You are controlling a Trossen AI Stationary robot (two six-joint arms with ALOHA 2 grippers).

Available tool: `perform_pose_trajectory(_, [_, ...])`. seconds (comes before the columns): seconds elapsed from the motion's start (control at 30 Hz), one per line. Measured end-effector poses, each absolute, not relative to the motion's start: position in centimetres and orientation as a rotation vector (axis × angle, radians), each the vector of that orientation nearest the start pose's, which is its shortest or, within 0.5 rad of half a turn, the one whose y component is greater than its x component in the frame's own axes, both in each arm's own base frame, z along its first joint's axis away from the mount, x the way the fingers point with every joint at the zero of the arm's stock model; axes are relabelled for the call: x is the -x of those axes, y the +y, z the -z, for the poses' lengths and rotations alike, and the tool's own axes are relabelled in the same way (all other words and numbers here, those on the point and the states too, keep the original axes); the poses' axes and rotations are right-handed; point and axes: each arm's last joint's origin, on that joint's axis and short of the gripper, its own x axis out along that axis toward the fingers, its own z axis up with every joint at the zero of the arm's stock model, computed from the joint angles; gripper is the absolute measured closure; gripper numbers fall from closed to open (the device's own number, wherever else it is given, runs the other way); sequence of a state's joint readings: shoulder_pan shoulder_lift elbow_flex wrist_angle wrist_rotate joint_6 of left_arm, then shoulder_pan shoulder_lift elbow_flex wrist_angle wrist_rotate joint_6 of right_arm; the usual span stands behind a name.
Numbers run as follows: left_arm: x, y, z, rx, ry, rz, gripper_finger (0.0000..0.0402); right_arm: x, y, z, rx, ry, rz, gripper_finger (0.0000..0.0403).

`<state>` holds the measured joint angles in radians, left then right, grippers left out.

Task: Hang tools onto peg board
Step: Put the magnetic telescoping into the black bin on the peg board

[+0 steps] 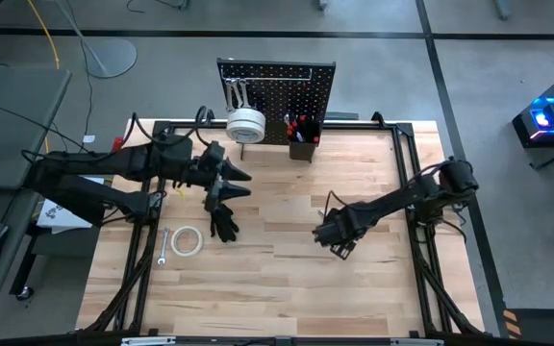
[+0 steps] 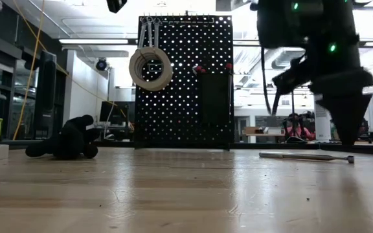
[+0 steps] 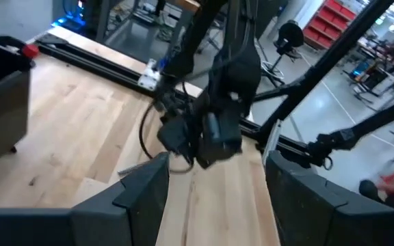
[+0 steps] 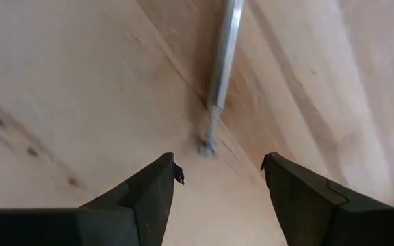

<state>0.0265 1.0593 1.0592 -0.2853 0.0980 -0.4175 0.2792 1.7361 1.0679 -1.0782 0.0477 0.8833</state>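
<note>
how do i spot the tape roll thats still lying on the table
Start at the upright black peg board at the table's far edge, then come toward the near left. The loose tape roll lies flat on the wood beside a silver wrench, unlike the roll hung on the board.

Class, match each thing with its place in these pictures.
Things:
1. thick white tape roll
2. black glove
3. slim silver metal tool
4. thin white tape ring

Places:
A. on the wooden table, just ahead of the open right gripper
B. flat on the table beside a small silver wrench
C. hanging on the upright black peg board
D. on the table near the left gripper

Pairs: 1-C, 2-D, 3-A, 4-B
</note>
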Motion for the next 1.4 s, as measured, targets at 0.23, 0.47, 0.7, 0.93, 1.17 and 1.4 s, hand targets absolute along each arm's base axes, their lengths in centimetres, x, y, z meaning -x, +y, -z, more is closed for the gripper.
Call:
perform_pose_trajectory(0.23, [-22.9,0.3,-36.6,0.453,0.293,-0.009,0.0179,-26.6,7.1,-13.4,-0.39,1.682,0.567,0.0185])
perform_pose_trajectory(0.47, [-22.9,0.3,-36.6,0.456,0.294,-0.01,0.0179,-26.8,7.0,-11.7,-0.397,1.688,0.558,0.0219])
perform_pose_trajectory(0.7, [-23.0,0.3,-37.0,0.455,0.255,-0.001,0.0179,-26.8,7.5,-11.4,-0.325,1.709,0.531,0.0383])
perform_pose_trajectory(0.93, [-23.2,0.3,-38.2,0.468,0.136,0.033,0.0179,-25.6,9.2,-15.1,-0.321,1.619,0.461,0.0402])
perform_pose_trajectory(1.17, [-23.2,0.2,-38.0,0.437,0.154,0.035,0.0179,-23.2,9.5,-22.0,-0.564,1.316,0.498,0.0402])
perform_pose_trajectory(1.4, [-23.1,0.3,-37.7,0.351,0.171,-0.001,0.0179,-22.0,7.5,-28.6,-0.811,0.774,0.475,0.0402])
